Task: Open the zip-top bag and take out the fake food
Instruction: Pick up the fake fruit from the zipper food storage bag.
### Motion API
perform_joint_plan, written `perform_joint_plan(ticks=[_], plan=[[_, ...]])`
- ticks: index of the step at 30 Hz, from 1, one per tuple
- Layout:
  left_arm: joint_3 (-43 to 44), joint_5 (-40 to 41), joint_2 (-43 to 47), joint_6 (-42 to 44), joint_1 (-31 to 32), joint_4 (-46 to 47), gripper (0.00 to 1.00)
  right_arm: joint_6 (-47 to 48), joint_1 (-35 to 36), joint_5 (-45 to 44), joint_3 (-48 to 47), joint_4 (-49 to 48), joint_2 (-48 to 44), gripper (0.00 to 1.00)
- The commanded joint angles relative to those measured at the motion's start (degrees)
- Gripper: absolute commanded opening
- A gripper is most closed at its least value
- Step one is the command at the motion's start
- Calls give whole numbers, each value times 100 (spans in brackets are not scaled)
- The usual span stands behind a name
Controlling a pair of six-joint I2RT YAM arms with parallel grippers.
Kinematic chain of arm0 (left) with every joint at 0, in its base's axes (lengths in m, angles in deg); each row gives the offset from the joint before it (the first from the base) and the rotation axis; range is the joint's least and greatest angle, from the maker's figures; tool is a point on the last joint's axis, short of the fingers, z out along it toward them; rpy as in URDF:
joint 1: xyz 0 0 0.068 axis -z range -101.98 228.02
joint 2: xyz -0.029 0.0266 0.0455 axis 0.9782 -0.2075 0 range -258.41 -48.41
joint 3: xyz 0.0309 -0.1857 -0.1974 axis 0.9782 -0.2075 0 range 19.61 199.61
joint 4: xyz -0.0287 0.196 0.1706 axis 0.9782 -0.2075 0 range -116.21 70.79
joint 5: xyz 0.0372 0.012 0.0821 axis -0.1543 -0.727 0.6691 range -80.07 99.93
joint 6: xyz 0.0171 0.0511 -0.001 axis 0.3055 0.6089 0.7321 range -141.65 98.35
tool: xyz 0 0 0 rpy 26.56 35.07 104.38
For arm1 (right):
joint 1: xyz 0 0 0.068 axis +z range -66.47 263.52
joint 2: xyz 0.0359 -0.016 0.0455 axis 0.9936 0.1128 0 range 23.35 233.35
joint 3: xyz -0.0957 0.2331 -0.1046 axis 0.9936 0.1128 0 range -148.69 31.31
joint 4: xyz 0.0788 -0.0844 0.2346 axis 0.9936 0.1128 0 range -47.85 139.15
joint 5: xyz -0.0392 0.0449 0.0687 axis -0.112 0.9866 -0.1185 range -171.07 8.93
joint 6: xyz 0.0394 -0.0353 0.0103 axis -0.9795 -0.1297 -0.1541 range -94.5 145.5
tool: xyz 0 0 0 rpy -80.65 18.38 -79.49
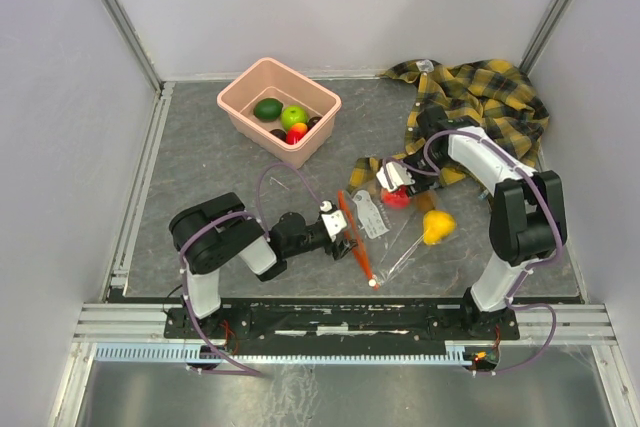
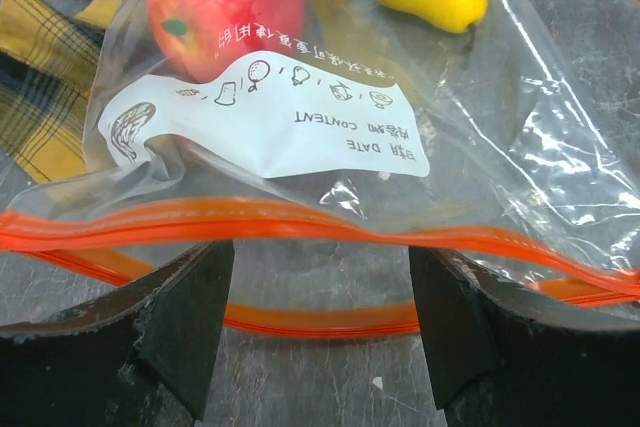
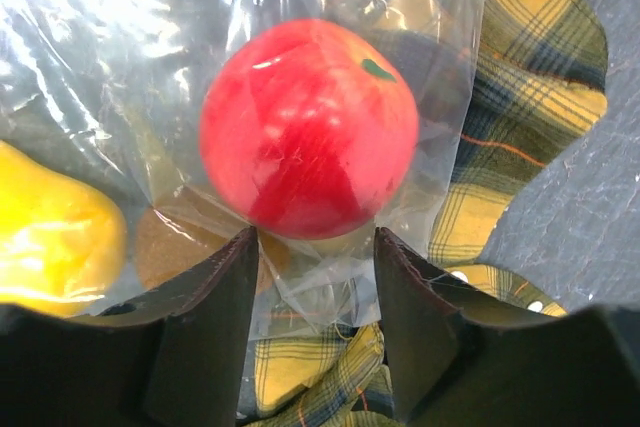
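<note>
Both left claw and right claw gape beside the crinkly clear zip-top bag

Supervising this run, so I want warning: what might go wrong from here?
The left gripper straddles the zip strip, jaws open; closing may pinch both lips together, keeping the zip-top bag shut. The right gripper hovers over the red apple, plaid shirt beneath; it may snag cloth too.

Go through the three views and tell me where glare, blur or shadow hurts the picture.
Top view: even, soft light, sharp throughout, though the clear bag nearly vanishes. Left wrist view: white glare streaks on the bag's right side; the label stays readable. Right wrist view: strong glare on the bag at upper left; the red fruit looks slightly soft.
</note>
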Motion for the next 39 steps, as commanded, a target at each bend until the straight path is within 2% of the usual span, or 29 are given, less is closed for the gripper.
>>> perform_joint_plan(ticks=[1, 7, 13, 17, 23, 25, 26, 36, 39], plan=[[90, 205, -95, -9, 22, 479, 77, 172, 185, 265, 101, 183, -23, 55], [41, 311, -73, -56, 22, 484, 78, 187, 421, 422, 316, 145, -112, 48], [-34, 368, -103, -159, 21, 613, 79, 180, 585, 488, 436, 346, -125, 36], [-115, 377, -117, -201, 24, 801, 81, 178, 702, 573, 664, 374, -228, 32], [-181, 169, -126, -304, 23, 1057, 84, -14, 978, 736, 980, 238, -481, 32], [-248, 94, -117, -412, 23, 1196, 99, -262, 1057, 844, 1024, 169, -554, 33], [-278, 79, -103, -469, 23, 1238, 99, -383, 1085, 892, 1032, 124, -582, 33], [-465, -161, 10, -1008, 24, 1312, 99, -1472, 1400, 1025, 1207, -269, -756, 36], [-517, -86, 15, -1048, 31, 1323, 99, -2083, 1543, 919, 1318, -602, -845, 42]])
